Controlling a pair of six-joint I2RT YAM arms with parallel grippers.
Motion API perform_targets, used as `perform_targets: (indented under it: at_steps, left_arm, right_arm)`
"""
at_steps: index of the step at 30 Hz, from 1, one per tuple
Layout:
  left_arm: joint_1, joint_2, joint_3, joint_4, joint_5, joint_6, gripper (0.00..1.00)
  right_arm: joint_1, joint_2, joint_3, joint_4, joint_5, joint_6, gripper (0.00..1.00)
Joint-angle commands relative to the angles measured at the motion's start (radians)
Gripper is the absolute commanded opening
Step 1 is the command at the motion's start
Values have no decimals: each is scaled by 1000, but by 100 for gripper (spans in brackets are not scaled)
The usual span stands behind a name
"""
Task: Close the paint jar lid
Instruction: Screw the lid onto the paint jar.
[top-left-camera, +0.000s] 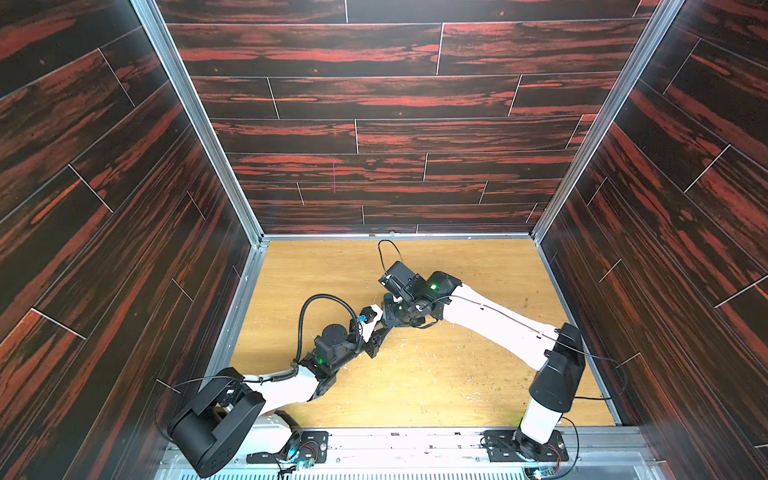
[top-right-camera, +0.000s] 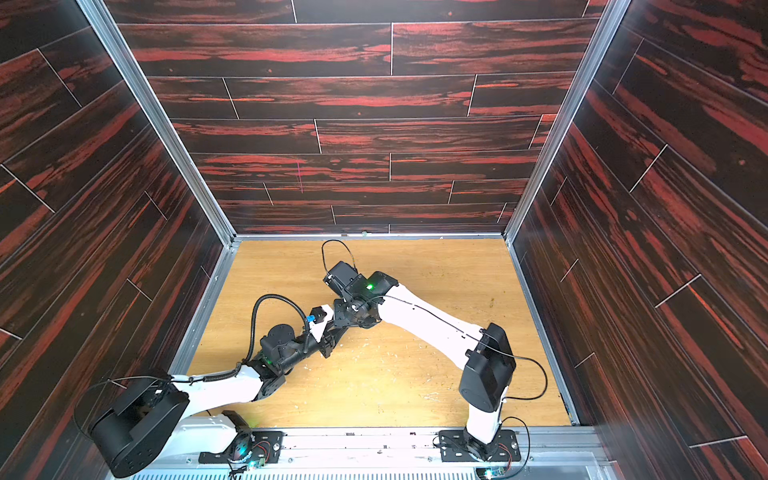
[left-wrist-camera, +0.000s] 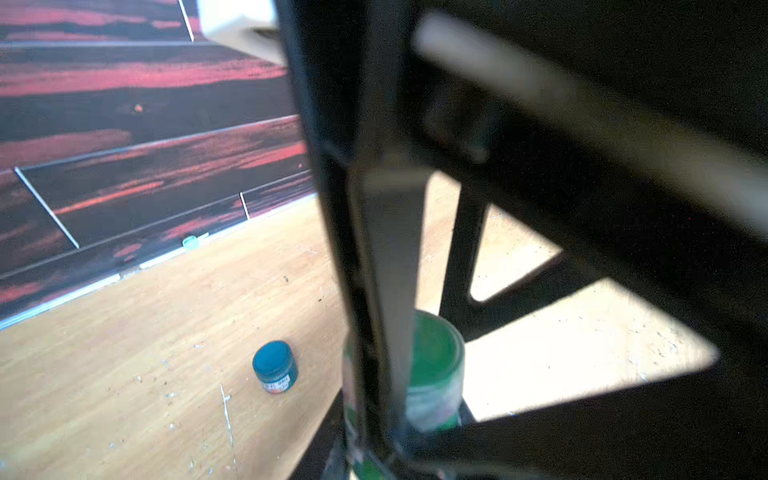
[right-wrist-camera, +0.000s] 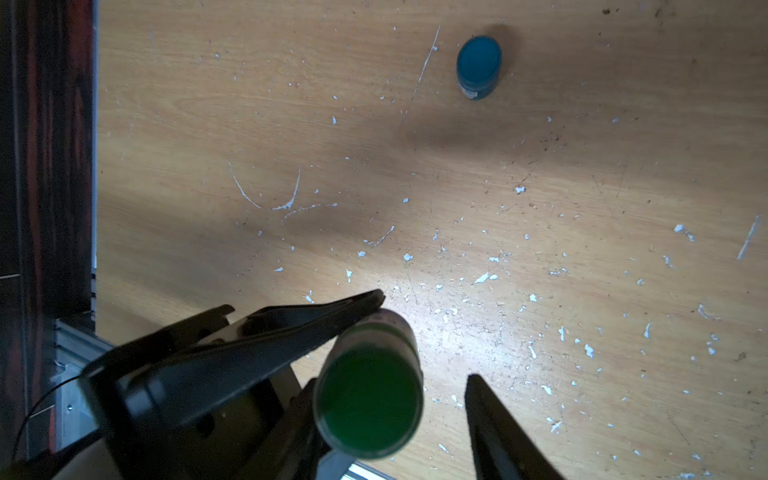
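At the middle of the desk (right-wrist-camera: 582, 166), left jaws clamped on the sides of the green paint jar (left-wrist-camera: 434, 399), its green lid (right-wrist-camera: 370, 403) sitting on top; right jaws hang over it, apart, one finger (right-wrist-camera: 498, 436) clear of the lid with bare desk showing between. Just beyond, a small blue-lidded jar (left-wrist-camera: 275, 365) stands alone on the desk, touching nothing. Farthest, a pale green scrap (left-wrist-camera: 190, 242) lies at the foot of the red-streaked back wall (top-left-camera: 374, 124)

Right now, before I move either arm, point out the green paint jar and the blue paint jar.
green paint jar (right-wrist-camera: 368, 405): right wrist view, middle of its green top face.
blue paint jar (left-wrist-camera: 273, 360): left wrist view, middle of its blue lid.
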Motion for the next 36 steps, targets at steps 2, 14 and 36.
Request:
perform_targets:
  at_steps: [2,14,36]
  left_arm:
    - [-15,-22,31,-5,25,47,25]
    - [9,-25,22,-24,101,12,25]
    - [83,-200,14,-255,468,23,24]
  right_arm:
    - [20,-79,-11,-7,-3,-57,62]
    - [-49,-255,-100,82,18,-191,71]
    - [-198,-452,-502,420,-576,-999,69]
